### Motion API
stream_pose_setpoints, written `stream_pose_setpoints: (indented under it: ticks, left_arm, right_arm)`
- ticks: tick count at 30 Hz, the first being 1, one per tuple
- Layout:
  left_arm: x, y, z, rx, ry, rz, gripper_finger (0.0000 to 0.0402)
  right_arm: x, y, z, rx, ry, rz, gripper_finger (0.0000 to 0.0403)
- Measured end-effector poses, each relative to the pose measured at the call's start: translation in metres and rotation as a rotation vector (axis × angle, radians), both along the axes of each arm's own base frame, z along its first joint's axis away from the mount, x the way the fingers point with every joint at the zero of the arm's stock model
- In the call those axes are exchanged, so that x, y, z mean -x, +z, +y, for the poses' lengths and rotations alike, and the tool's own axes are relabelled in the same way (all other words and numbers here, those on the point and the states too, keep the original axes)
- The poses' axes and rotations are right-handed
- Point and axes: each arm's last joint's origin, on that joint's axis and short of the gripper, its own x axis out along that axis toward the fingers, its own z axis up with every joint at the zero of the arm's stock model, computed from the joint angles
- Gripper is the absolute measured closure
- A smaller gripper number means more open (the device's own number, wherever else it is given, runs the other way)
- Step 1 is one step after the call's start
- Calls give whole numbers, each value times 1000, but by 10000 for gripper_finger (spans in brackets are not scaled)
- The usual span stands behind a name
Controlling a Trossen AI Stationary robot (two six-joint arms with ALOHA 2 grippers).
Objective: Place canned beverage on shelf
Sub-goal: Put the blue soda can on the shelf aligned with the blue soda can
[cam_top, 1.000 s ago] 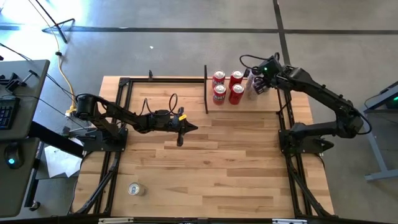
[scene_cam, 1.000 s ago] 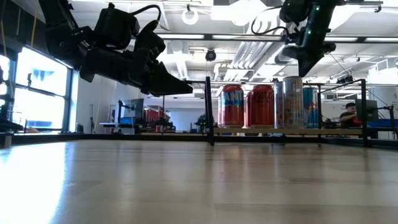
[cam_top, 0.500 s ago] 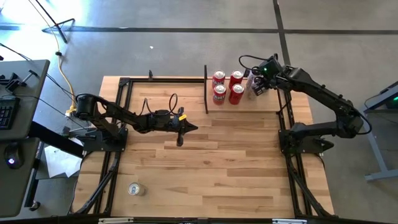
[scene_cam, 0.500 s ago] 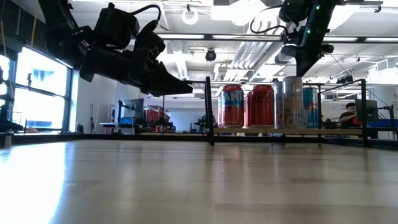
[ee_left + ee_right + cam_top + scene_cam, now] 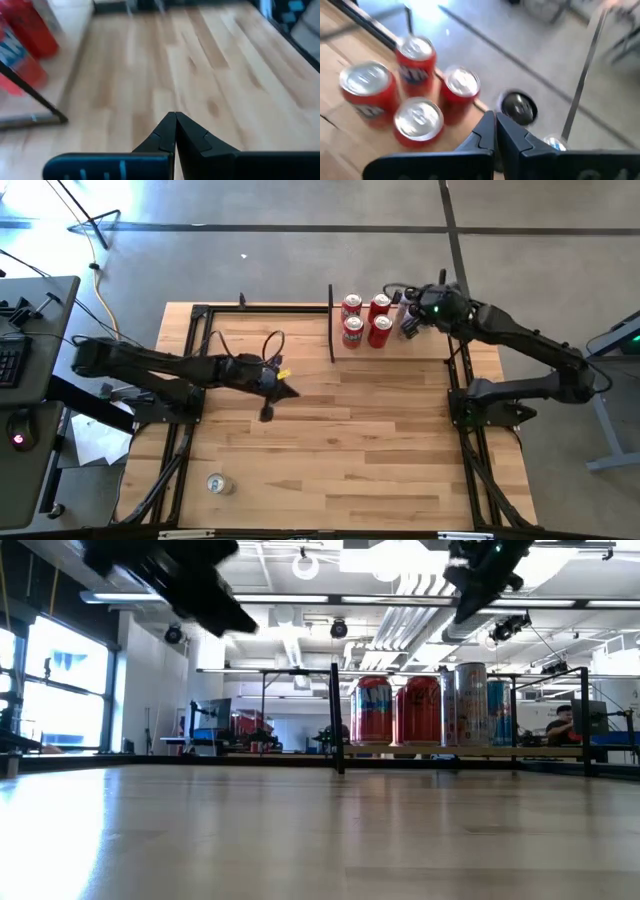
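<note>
Several red cans [image 5: 365, 318] stand upright on the pale shelf board [image 5: 420, 348] at the table's far right, behind a black post [image 5: 331, 325]. A silver can [image 5: 470, 705] and a blue one [image 5: 497, 712] stand beside them. Another silver can [image 5: 215, 484] stands on the tabletop near the near left corner. My right gripper [image 5: 412, 318] is shut and empty, high above the shelf's cans; it also shows in the right wrist view [image 5: 495, 125] and the low view [image 5: 465, 610]. My left gripper [image 5: 285, 391] is shut and empty above the table's middle left; it also shows in the left wrist view [image 5: 175, 122].
Black frame rails [image 5: 190, 360] run along the table's left and right sides [image 5: 462, 380]. The plank tabletop [image 5: 340, 450] lies between them. A desk with a keyboard and mouse [image 5: 20, 380] stands left of the table.
My left gripper has drawn back toward the table's left edge and risen, still shut. My right gripper has risen higher above the silver can on the shelf, still shut. The cans have stayed where they were.
</note>
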Motion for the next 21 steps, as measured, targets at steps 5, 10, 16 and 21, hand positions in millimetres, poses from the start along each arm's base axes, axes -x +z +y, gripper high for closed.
stream_pose_setpoints:
  ticks: [5, 10, 16, 21]
  left_arm:
    - [22, 45, -29, 51, -14, 219, 402]
    - [40, 74, -54, 83, 7, 429, 402]
    - [51, 80, -85, 109, -3, 659, 402]
    - [54, 82, -122, 167, 28, 884, 402]
  right_arm:
    - [-20, 4, 28, 100, 84, -21, 403]
    - [-39, -8, 53, 160, 248, -114, 403]
    - [-57, -53, 74, 153, 453, -277, 403]
    - [-59, -78, 88, 172, 511, -372, 403]
